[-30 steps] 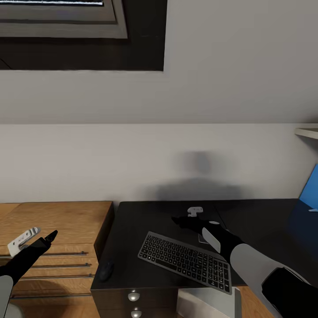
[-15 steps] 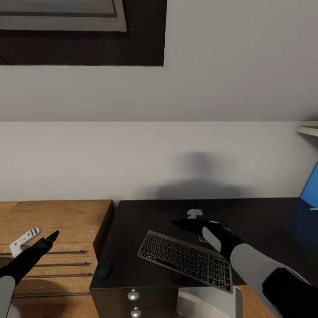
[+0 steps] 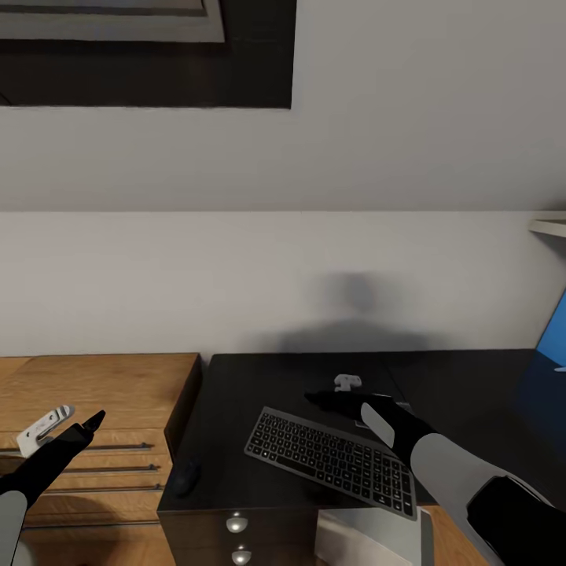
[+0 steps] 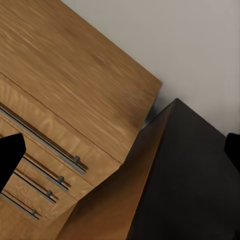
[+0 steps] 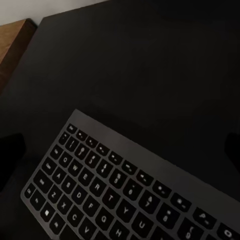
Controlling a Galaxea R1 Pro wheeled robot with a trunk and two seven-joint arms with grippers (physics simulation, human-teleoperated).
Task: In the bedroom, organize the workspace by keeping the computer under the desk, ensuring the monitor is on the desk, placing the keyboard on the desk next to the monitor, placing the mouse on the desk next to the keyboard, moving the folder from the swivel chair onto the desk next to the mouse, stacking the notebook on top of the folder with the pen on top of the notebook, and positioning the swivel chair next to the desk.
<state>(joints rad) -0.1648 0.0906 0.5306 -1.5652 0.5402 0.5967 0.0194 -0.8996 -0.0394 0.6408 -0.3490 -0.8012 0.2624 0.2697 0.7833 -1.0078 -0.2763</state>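
Keyboard, slim grey with dark keys, lies flat and skewed on the glossy black desk, its right end running toward the desk's near edge; in the right wrist view the keyboard shows close up with the desk top bare beyond it. Mouse, small and dark, sits near the desk's near left corner, well apart from the keyboard's left end. Right gripper hovers over the desk just beyond the keyboard's far edge; its two dark fingers stand spread apart, nothing between them. Left gripper hangs above the light wooden dresser to the left of the desk, fingers likewise parted and empty; the left wrist view looks down on the dresser top with its long bar handles and on the desk's corner beside it. Round-knobbed drawers front the desk at its near left side. Light-grey box shows under the desk's near edge, partly hidden; cannot tell more of it. Blue panel stands at the far right over the desk. Pale wall runs behind all.
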